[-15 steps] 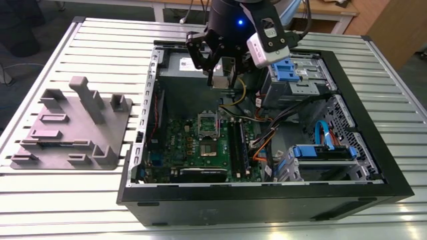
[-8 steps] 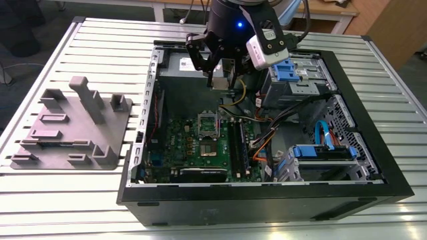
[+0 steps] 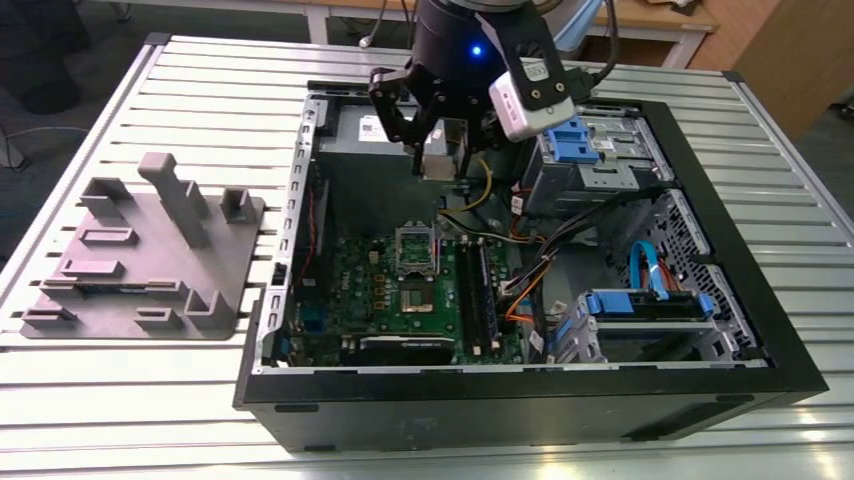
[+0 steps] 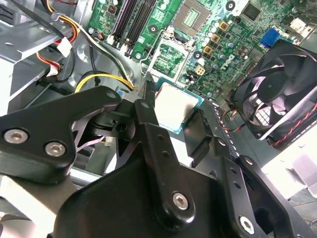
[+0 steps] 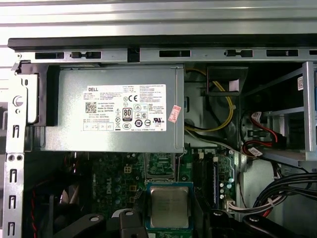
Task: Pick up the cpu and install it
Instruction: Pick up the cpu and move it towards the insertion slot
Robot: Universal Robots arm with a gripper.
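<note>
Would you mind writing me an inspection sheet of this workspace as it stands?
Surface: slatted metal table, bearing an open PC case.
Job's things: cpu held above the motherboard; socket looks empty, its frame open.
Clutter: grey fixture on the table, at the exterior view's left of the case.
Grippers: gripper shut on the cpu, over the case.
Cables: yellow wires, red wires and a blue cable inside the case, apart from the cpu.
Surroundings: wooden bench behind the table.
</note>
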